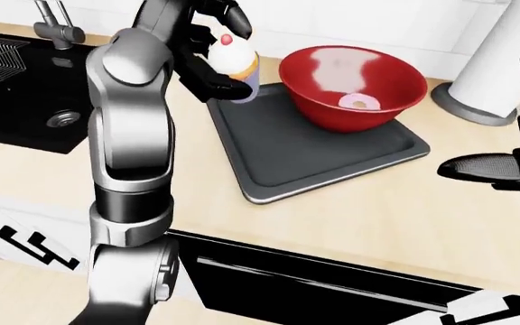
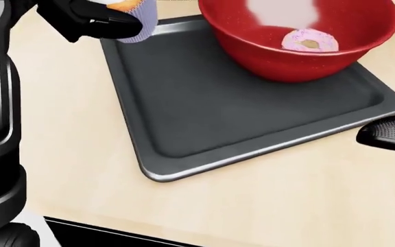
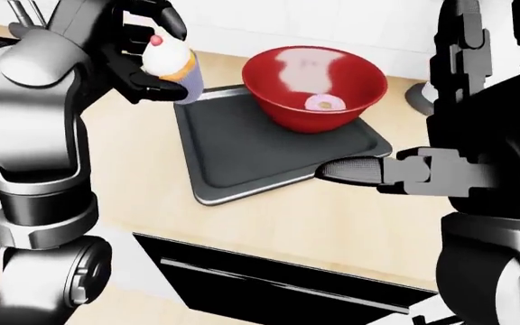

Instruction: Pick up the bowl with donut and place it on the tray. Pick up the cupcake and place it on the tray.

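A red bowl (image 1: pixel 353 87) with a pink donut (image 1: pixel 360 102) inside sits on the dark tray (image 1: pixel 296 159), at its upper right part. My left hand (image 1: pixel 217 57) is shut on the cupcake (image 1: pixel 234 62), white frosting with a red cherry and a lilac wrapper, and holds it in the air over the tray's upper left corner. In the head view the cupcake (image 2: pixel 134 18) hangs just at the tray's top-left edge (image 2: pixel 125 82). My right hand (image 3: pixel 355 168) hovers beside the tray's right edge, empty, with fingers stretched out flat.
A black sink (image 1: pixel 20 88) with a tap (image 1: pixel 57 24) lies at the left of the wooden counter (image 1: pixel 359 217). A white paper-towel roll (image 1: pixel 495 68) stands at the upper right. A dark oven front (image 1: pixel 314 284) runs below the counter edge.
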Motion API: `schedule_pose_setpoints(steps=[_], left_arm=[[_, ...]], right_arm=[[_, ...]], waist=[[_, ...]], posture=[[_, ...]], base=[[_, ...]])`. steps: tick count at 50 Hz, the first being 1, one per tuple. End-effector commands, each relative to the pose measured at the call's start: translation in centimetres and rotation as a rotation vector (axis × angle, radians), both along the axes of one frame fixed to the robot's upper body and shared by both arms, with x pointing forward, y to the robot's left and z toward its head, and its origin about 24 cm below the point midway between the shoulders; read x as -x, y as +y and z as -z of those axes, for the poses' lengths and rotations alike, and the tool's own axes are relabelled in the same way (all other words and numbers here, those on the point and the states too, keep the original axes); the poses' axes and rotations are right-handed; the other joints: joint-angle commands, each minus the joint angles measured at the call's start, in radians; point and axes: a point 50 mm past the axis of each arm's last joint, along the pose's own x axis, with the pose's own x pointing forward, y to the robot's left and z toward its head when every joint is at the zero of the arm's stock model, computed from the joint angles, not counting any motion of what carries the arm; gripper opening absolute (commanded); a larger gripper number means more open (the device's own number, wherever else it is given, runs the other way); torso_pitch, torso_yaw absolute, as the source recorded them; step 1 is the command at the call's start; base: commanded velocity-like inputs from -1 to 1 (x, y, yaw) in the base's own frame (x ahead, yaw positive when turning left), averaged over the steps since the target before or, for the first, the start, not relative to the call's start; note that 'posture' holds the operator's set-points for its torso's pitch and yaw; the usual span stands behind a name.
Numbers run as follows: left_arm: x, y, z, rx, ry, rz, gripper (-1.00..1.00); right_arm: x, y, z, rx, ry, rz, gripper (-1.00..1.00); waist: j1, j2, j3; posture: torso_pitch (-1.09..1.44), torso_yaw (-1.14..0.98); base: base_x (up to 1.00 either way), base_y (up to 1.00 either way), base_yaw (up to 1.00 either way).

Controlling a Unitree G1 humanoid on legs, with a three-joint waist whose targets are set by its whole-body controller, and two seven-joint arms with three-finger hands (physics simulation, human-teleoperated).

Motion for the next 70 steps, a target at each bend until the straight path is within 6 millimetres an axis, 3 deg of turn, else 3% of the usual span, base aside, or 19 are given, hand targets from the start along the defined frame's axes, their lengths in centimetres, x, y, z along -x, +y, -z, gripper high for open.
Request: schedule_pose_setpoints(steps=[1,23,36,43,44,47,61,65,70], left_arm=[[0.8,-0.6,-1.7,-0.01,-0.089,0.018,-1.0],[0.2,-3.6,1.5,-0.041,-0.024,0.097,-1.0],[-0.2,-4.1,2.9,-0.047,0.0,0.107,-1.0],[-0.7,-4.1,3.2,-0.045,0.006,0.103,-1.0],[-1.5,-4.3,4.8,-0.053,0.033,0.097,-1.0],[-1.6,-4.5,5.3,-0.059,0.04,0.102,-1.0],[-1.8,-4.7,6.1,-0.077,0.052,0.105,-1.0],[-1.9,-4.6,6.4,-0.08,0.056,0.102,-0.79],[-1.9,-4.6,6.8,-0.085,0.06,0.102,-0.76]], right_arm=[[0.5,-0.1,-0.7,-0.006,-0.054,0.007,1.0],[0.5,-0.1,-0.7,-0.014,-0.054,0.007,1.0],[0.3,0.1,-0.4,-0.014,-0.049,0.0,1.0],[-0.1,0.4,0.9,-0.018,-0.027,-0.011,1.0],[-0.1,0.3,1.0,-0.019,-0.026,-0.011,1.0],[-0.1,0.3,1.1,-0.02,-0.026,-0.01,1.0],[-0.1,0.3,1.0,-0.022,-0.026,-0.009,1.0],[-0.2,0.3,1.1,-0.022,-0.027,-0.009,1.0],[-0.2,0.3,1.1,-0.022,-0.027,-0.009,1.0]], waist=[[-0.001,0.0,-0.025],[0.011,-0.016,-0.017],[0.015,-0.021,-0.023],[0.013,-0.02,-0.028],[0.012,-0.019,-0.029],[0.011,-0.014,-0.033],[0.002,-0.007,-0.042],[0.001,-0.006,-0.044],[0.001,-0.006,-0.046]], posture=[[0.0,0.0],[0.0,0.0],[0.0,0.0],[0.0,0.0],[0.0,0.0],[0.0,0.0],[0.0,0.0],[0.0,0.0],[0.0,0.0]], base=[[0.0,0.0,0.0],[0.0,0.0,0.0],[0.0,0.0,0.0],[0.0,0.0,0.0],[0.0,0.0,0.0],[0.0,0.0,0.0],[0.0,0.0,0.0],[0.0,0.0,0.0],[0.0,0.0,0.0]])
